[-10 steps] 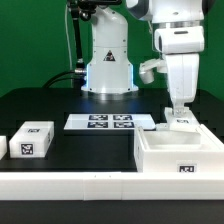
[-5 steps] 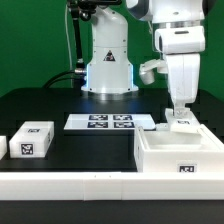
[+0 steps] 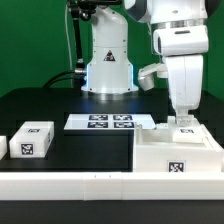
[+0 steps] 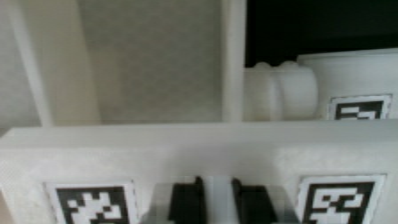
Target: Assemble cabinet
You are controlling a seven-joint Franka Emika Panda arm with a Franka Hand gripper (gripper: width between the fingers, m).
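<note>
The cabinet (image 3: 178, 158), a large white box-shaped body with a tag on its front face, stands on the black table at the exterior view's right. My gripper (image 3: 183, 119) comes down from above over its far side and is shut on a separate white tagged part. In the wrist view the dark fingers (image 4: 189, 202) clamp a thin ridge of this white part, with my gripper (image 4: 217, 202) between two tags on its face. The fingertips are hidden behind the part in the exterior view.
Two small white tagged blocks sit at the exterior view's left, one (image 3: 32, 139) whole and one (image 3: 2, 148) cut by the edge. The marker board (image 3: 108, 122) lies before the robot base (image 3: 108, 70). A white rail (image 3: 90, 186) runs along the front. Another tagged white part (image 4: 338, 95) shows beyond the cabinet.
The cabinet has shifted slightly to the exterior view's left and its front face shows more, the front tag moving left. My gripper stays closed on the separate tagged part.
</note>
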